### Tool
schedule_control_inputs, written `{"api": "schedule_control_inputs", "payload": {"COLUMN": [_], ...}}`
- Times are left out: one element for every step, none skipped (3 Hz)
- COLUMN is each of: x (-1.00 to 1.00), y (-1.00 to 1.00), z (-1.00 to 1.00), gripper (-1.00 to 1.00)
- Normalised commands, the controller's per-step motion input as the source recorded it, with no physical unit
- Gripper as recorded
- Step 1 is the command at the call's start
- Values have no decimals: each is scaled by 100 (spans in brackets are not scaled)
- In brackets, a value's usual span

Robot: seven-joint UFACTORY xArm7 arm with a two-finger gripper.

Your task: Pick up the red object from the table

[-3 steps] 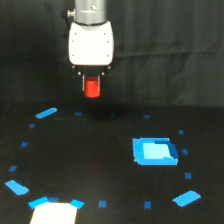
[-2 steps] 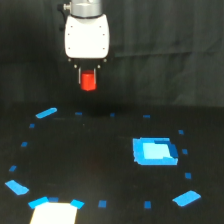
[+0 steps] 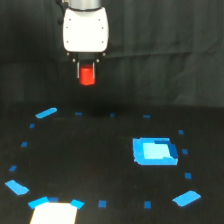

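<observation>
The red object [image 3: 88, 75] is a small bright red-orange stubby block. It hangs between the dark fingers of my gripper [image 3: 87, 75], under the white gripper body, well above the table [image 3: 100, 160]. The gripper is shut on it. The table is a wide black surface with small blue tape marks. The block's upper part is hidden between the fingers.
A flat blue square patch [image 3: 155, 151] lies on the exterior view's right. Blue tape pieces lie at the left [image 3: 46, 113], lower left [image 3: 17, 188] and lower right [image 3: 187, 198]. A white sheet [image 3: 54, 212] sits at the bottom edge. A dark curtain hangs behind.
The gripper has risen higher and shifted a little to the exterior view's left, carrying the red object up with it.
</observation>
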Motion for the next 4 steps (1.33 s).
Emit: {"api": "schedule_control_inputs", "payload": {"x": [9,18,2,-20], "y": [-20,4,-12,-52], "z": [29,100,8,45], "gripper": [-98,-100,-99,-100]}}
